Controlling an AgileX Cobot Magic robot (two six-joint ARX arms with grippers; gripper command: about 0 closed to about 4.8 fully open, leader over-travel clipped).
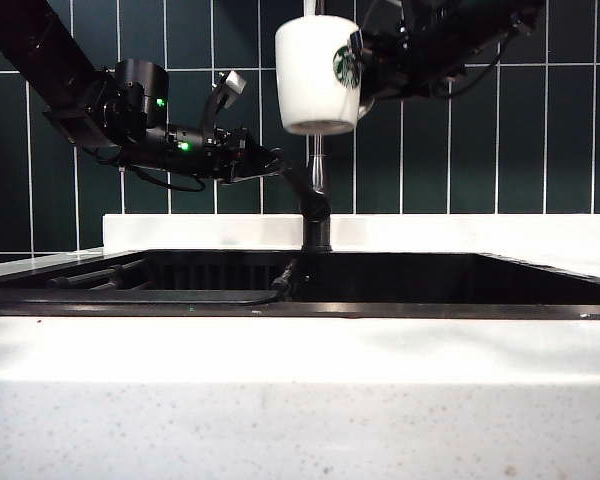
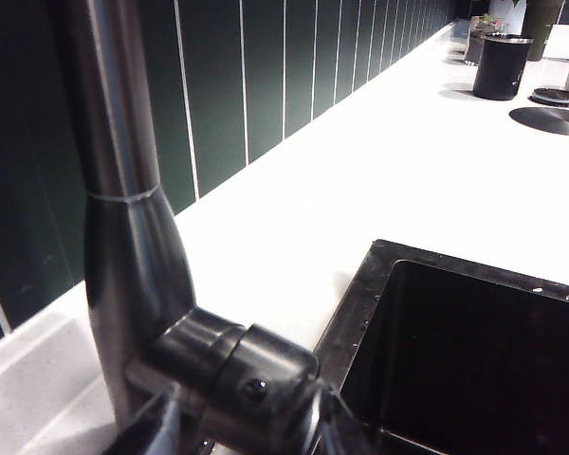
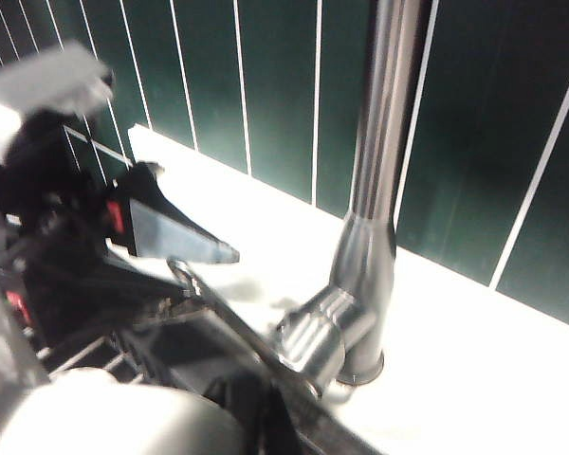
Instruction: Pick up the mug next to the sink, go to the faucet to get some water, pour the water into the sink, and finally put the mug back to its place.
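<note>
My right gripper [image 1: 365, 62], clamped on the mug [image 1: 318, 75], holds it upright high above the sink [image 1: 450, 300] in front of the faucet [image 1: 316, 190] pipe. My left gripper [image 1: 265, 163], jaws wide, apparently straddles the slanted lever [image 3: 229, 320] without pinching it.

Count: one mug [image 1: 318, 75], one faucet [image 1: 316, 195], one sink [image 1: 300, 292]. Two grippers: left gripper [image 1: 270, 162], right gripper [image 1: 365, 60] (one per arm).
</note>
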